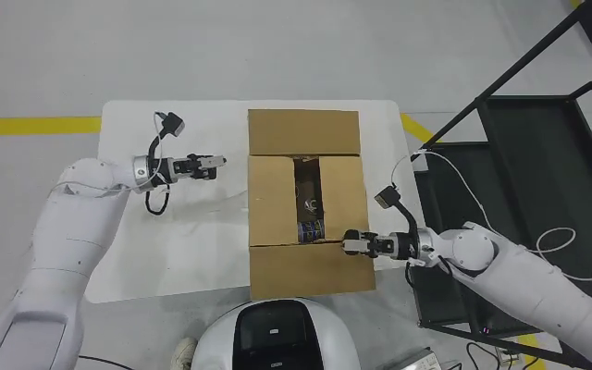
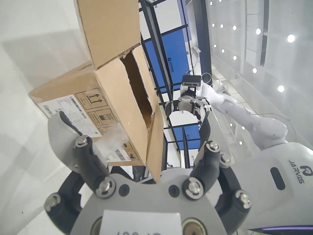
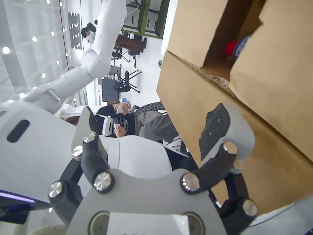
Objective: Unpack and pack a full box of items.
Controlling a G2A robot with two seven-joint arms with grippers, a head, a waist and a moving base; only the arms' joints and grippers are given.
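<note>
A cardboard box stands in the middle of the white table. Its far and near flaps lie folded outward. The two side flaps leave a gap where a dark packet and a blue item show. My left gripper hovers open to the left of the box, apart from it, and the labelled side of the box is ahead of it in the left wrist view. My right gripper is open at the box's near right corner, with one finger above the near flap. A red object shows inside.
A black metal rack stands close to the table's right edge, beside my right arm. Bare table surface lies left of the box around my left gripper. A yellow line runs along the floor on the left.
</note>
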